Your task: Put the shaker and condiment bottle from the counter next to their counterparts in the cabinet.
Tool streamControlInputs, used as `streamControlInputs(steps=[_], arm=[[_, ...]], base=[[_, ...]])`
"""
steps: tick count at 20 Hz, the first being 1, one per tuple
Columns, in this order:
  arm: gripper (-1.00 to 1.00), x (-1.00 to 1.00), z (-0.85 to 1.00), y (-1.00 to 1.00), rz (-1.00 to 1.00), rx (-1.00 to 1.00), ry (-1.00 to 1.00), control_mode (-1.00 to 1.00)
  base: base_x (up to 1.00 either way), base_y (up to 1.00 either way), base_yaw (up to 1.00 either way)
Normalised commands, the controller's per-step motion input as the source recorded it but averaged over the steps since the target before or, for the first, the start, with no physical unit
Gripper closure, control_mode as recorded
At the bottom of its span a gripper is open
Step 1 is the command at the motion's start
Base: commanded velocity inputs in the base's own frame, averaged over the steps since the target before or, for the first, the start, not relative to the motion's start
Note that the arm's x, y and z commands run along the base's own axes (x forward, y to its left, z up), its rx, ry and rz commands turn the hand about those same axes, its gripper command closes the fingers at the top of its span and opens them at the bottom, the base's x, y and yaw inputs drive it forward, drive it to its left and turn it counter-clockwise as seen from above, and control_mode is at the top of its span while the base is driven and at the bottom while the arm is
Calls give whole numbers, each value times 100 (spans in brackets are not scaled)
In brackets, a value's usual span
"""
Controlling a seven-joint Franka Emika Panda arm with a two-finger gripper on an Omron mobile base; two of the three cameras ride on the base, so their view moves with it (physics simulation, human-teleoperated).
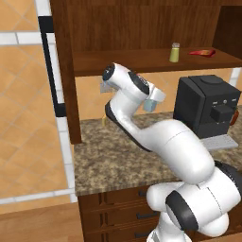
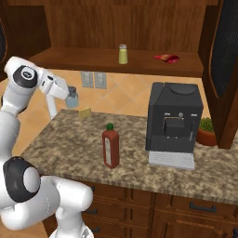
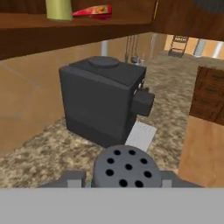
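Gripper [image 2: 70,97] is clamped on the shaker [image 2: 72,99], held in the air above the counter's [image 2: 69,148] back left corner, below the cabinet [image 2: 69,60] shelf. Near the counter's front edge, left of the black coffee machine [image 2: 174,121], the bottle [image 2: 110,148] stands upright: tall, slim, red, green-capped, label unreadable. Pale blue and translucent, the shaker's grey holed cap [image 3: 126,167] faces the hand camera; no writing shows.

We see the shaker's [image 3: 126,170] perforated grey cap low between the fingers [image 3: 73,178]; coffee machine [image 3: 103,98] beyond on the counter [image 3: 39,155].
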Motion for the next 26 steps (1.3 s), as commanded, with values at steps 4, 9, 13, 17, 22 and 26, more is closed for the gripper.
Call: streamControlInputs(steps=[4,9,13,17,22,26], arm=[[100,-35,69,-36,10,10,-5,-100],[100,-40,80,0,9,0,-6,-100],[100,0,82,-3,7,0,0,-100],[100,29,67,-18,10,1,4,-100],[100,41,52,-21,13,0,3,-100],[100,30,24,-2,7,0,7,-100]], base=[[0,0,0],[0,0,0],[0,0,0],[0,0,0],[0,0,0],[0,0,0]])
